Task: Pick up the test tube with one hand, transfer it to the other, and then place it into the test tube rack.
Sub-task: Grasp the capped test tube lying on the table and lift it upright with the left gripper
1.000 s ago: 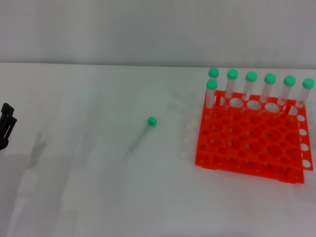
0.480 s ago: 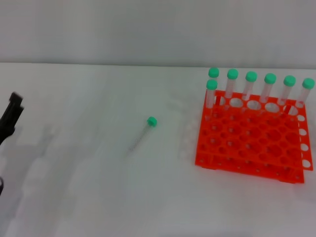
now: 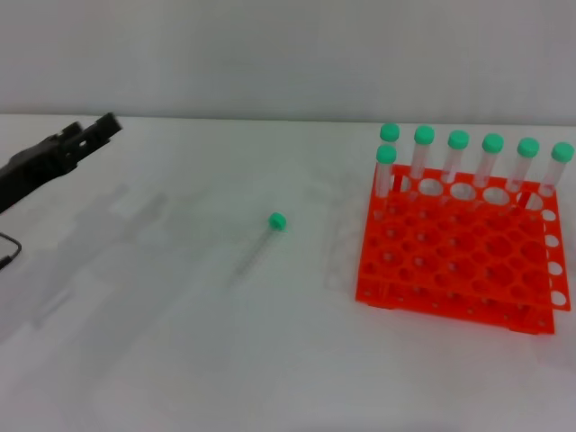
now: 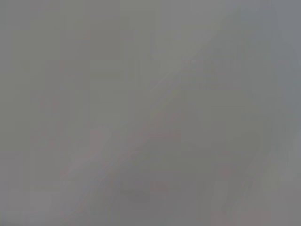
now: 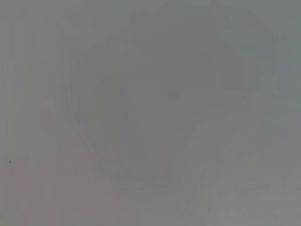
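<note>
Left gripper, black, on a dark arm, has swung up and inward from the left edge over the last second: it was low at the frame border, now it reaches over the far-left part of the white tabletop, pointed toward the middle. Cannot tell how far its fingers are spread; it has nothing in its grasp. The slim clear plastic test tube with a round green cap lies flat on the table mid-scene, unmoved, cap toward the far side, well apart from the gripper and clear of the bright orange-red plastic test tube rack with a grid of round holes on the right. The rack holds seven upright green-capped tubes along its back and left corner; most holes are free. Right gripper not in view; both wrist views show only grey blur. Judgement: approach for the pick has just begun, with grasp, handover and placement all still to do.
</note>
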Robot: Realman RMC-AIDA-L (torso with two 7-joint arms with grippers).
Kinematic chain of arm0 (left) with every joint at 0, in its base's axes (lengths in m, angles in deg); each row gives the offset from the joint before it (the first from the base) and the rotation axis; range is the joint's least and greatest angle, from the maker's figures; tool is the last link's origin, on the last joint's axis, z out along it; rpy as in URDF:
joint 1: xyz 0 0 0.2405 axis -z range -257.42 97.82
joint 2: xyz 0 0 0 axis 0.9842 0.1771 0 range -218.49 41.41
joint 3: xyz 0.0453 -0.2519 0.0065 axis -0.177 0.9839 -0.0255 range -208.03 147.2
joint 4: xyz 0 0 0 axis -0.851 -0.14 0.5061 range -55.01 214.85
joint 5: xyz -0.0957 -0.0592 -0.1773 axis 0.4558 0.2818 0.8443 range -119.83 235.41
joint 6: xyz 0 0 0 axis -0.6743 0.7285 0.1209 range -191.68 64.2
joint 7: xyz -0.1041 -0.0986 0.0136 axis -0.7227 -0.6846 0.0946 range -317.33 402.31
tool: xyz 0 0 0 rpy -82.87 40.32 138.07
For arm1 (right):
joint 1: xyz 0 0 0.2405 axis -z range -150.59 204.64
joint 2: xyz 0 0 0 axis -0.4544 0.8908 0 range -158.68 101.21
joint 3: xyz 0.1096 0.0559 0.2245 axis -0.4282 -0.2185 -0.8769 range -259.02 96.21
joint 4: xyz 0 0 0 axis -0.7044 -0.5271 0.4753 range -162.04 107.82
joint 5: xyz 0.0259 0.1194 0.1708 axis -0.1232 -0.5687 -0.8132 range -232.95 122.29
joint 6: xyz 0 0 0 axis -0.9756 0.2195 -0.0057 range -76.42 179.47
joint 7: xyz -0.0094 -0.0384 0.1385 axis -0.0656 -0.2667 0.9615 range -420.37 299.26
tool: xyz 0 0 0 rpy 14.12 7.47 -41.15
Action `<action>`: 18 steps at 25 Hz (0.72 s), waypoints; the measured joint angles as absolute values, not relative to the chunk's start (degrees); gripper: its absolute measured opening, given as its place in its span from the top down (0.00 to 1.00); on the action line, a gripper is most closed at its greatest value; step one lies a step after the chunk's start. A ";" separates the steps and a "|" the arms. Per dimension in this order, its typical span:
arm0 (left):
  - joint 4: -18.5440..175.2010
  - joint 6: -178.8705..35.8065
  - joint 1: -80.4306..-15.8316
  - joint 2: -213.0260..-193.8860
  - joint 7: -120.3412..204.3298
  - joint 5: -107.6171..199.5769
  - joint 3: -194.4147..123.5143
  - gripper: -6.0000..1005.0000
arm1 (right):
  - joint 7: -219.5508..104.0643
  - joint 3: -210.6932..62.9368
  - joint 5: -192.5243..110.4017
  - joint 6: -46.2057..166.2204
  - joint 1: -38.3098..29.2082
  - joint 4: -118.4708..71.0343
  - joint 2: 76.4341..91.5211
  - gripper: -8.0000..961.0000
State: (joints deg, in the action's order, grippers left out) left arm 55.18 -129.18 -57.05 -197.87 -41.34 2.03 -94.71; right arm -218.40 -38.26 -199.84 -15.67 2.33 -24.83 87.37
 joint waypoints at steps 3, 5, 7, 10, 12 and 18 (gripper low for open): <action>46.19 -129.11 -54.90 -195.04 -59.94 -15.46 -94.44 0.13 | -218.41 -38.09 -199.81 -15.72 2.36 -24.83 87.34 0.12; 41.74 -129.79 -52.91 -193.84 -70.60 -25.21 -94.38 0.13 | -218.40 -38.05 -199.81 -15.74 2.38 -24.83 87.33 0.12; 37.39 -130.71 -50.58 -192.87 -81.63 -35.62 -94.36 0.13 | -218.40 -37.91 -199.82 -15.76 2.35 -24.83 87.31 0.12; 32.89 -133.28 -45.43 -192.14 -97.75 -53.92 -94.30 0.13 | -218.40 -37.80 -199.81 -15.72 2.21 -24.83 87.30 0.12; 32.55 -135.41 -41.79 -192.14 -103.81 -62.48 -94.26 0.13 | -218.40 -37.80 -199.82 -15.67 2.11 -24.83 87.32 0.12; 35.04 -139.09 -31.24 -195.37 -112.45 -80.79 -94.41 0.13 | -218.40 -37.70 -199.82 -15.62 1.88 -24.83 87.37 0.12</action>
State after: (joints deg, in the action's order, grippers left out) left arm 35.04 -139.09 -31.24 -195.37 -112.45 -80.79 -94.41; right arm -218.40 -37.70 -199.82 -15.62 1.88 -24.83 87.37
